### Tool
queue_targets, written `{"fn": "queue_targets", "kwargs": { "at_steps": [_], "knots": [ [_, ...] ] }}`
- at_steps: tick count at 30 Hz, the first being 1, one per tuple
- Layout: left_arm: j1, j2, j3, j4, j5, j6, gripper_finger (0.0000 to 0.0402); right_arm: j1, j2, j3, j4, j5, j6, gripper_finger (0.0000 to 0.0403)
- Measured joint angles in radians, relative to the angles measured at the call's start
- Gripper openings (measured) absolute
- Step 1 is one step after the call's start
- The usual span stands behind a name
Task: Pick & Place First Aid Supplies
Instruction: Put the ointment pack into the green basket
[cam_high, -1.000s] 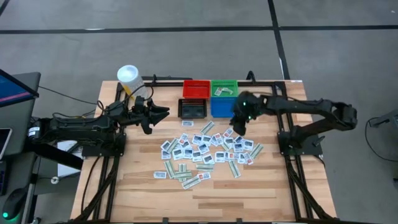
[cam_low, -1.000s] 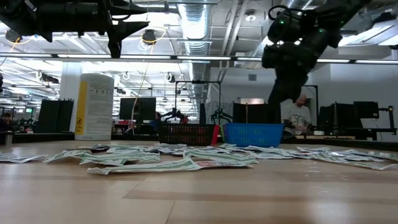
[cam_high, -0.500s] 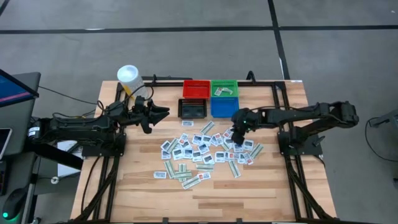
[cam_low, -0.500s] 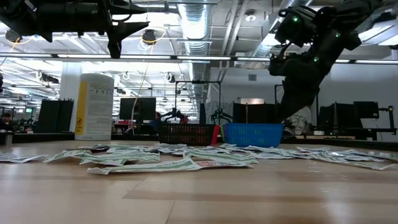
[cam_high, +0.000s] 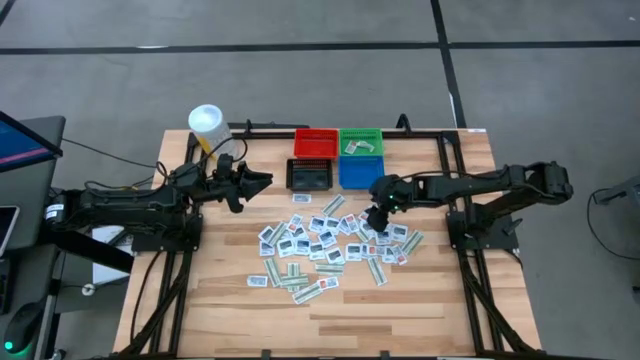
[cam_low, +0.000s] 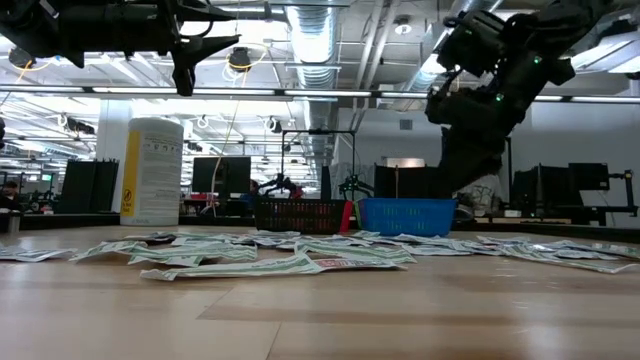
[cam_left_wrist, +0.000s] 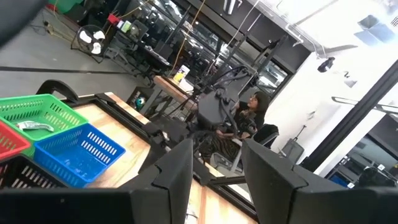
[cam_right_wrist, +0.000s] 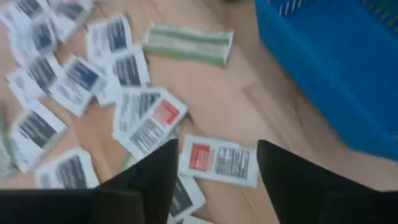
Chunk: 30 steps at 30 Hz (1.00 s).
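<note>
Wooden slats of the surface (cam_high: 440, 300) carry the first aid supplies (cam_high: 330, 245), scattered below four small bins. Since a second ago the right end effector (cam_high: 372, 220) has come down from the blue bin (cam_high: 357, 173) and spread its fingers, probably readying another pick. A red-printed packet (cam_right_wrist: 219, 160) lies just ahead between them. The left end effector (cam_high: 262, 182) waits parted, well apart from the pile.

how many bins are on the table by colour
red bin: 1
green bin: 1
black bin: 1
blue bin: 1
total: 4
</note>
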Motion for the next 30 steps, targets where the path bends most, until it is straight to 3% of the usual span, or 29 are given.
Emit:
{"fn": "queue_targets", "kwargs": {
  "at_steps": [8, 30],
  "knots": [
    [0.000, 0.000, -0.001, 0.000, 0.007, 0.009, 0.0140, 0.033, 0.150, 0.001, 0.097, 0.000, -0.053, 0.0240],
    [0.000, 0.003, -0.001, -0.004, 0.008, 0.011, 0.0140, 0.031, 0.328, 0.006, 0.169, 0.071, 0.025, 0.0240]
  ]
}}
